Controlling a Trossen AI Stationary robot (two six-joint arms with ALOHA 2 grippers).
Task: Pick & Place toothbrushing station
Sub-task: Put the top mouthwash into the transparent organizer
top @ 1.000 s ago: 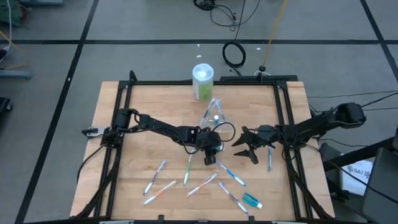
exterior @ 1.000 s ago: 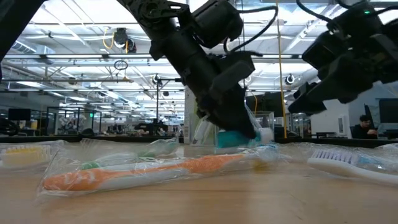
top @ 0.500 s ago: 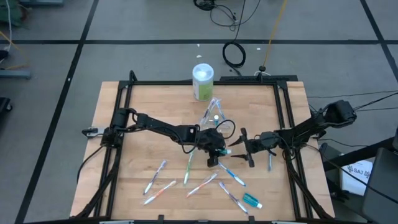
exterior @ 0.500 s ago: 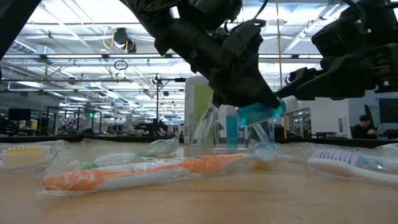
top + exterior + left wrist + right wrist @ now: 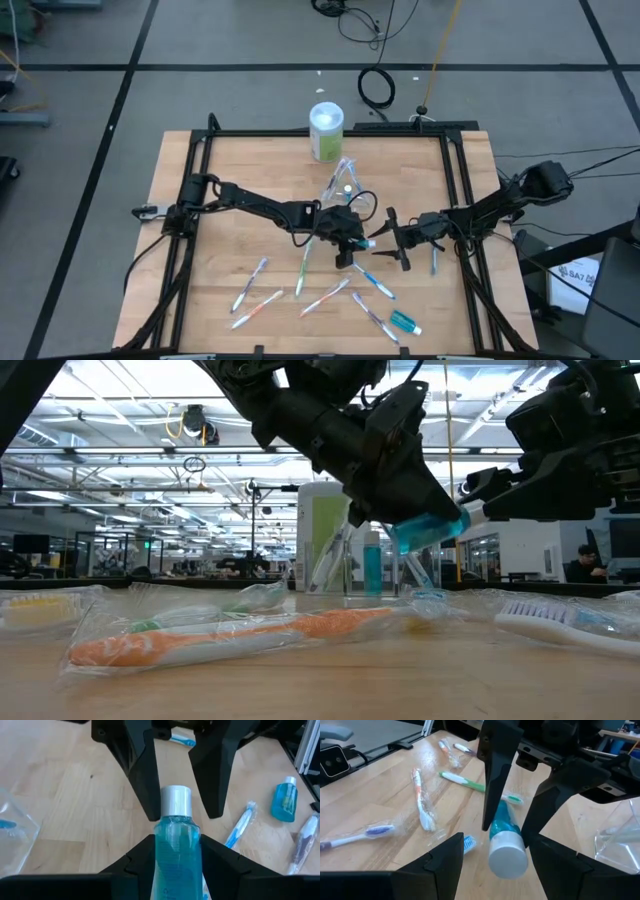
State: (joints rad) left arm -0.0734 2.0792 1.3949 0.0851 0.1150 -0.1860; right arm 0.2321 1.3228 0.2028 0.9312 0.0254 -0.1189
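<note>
Teal tube (image 5: 175,845) clamped in left fingers (image 5: 135,857); right fingers (image 5: 442,855) spread, straddling cap; toothbrushes (image 5: 300,272) beneath.

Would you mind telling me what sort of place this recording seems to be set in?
Probably a large open lab or industrial workspace. The low view shows a high ceiling with exposed trusses and strip lights and a person at a desk; the high view shows a framed wooden table on a taped grey floor.

high: overhead, straight down on whole desk (image 5: 200,200) | low: desk-top level, looking across into room | 2 wrist views: close, facing each other past own jaws | shared by all 4: teal tube (image 5: 176,845) mid-desk
</note>
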